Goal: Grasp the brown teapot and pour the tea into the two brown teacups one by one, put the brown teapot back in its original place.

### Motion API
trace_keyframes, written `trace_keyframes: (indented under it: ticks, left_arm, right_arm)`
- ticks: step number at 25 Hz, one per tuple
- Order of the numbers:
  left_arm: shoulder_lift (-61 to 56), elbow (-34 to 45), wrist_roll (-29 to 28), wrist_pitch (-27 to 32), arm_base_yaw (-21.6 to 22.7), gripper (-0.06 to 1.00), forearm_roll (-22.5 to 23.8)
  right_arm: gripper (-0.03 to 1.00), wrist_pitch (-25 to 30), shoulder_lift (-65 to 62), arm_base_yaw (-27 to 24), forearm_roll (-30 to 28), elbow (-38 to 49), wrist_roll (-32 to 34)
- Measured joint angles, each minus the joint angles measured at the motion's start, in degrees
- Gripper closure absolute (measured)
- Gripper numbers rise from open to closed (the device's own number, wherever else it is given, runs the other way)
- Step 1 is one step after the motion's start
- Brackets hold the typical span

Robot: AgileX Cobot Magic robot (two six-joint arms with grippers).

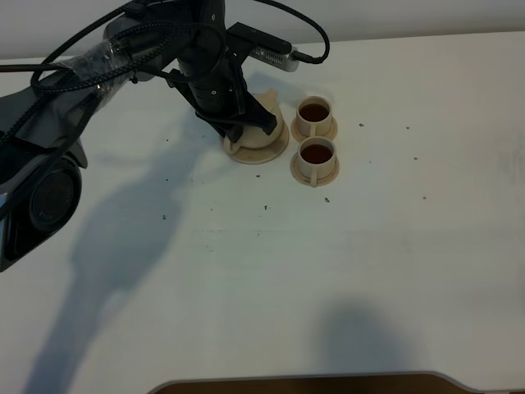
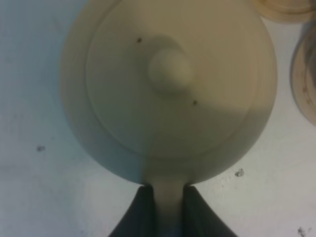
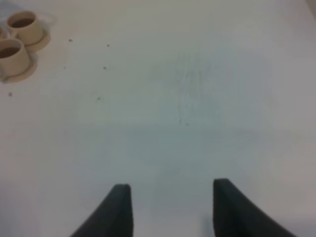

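Bright overhead light casts soft arm shadows across the white surface; both wrist views are blurry, the left half-shaded.

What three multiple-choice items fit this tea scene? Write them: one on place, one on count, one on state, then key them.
1. Where is the brown teapot?
A. on the wide saucer
B. beside the table's near edge
C. on top of a cup

2. How many teacups hold dark tea?
A. none
B. one
C. two

3. What is the left gripper doing?
A. hanging open over bare table
B. shut on the teapot's handle
C. gripping a cup

Key: 1 A, the pot sits over that saucer in the high view. 2 C, the far teacup and near teacup both show dark liquid. 3 B, its fingers pinch the handle in the wrist view.
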Motion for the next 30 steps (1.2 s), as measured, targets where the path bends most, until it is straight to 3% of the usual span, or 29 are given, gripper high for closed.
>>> trace_keyframes:
  ticks: [24,28,30]
  left_arm:
    - [1.3,-0.1,0.4,1.5,0.0,0.84,-0.4]
    - [1.3,-0.1,0.4,2.2,0.0,0.79,-0.4]
    - [1.2,-0.1,0.4,3.2,0.0,0.72,-0.4]
  right_arm:
    - [0.57,0.0,0.0,0.0,0.0,0.0,0.0]
    - [0.57,0.0,0.0,0.0,0.0,0.0,0.0]
    - [0.57,0.0,0.0,0.0,0.0,0.0,0.0]
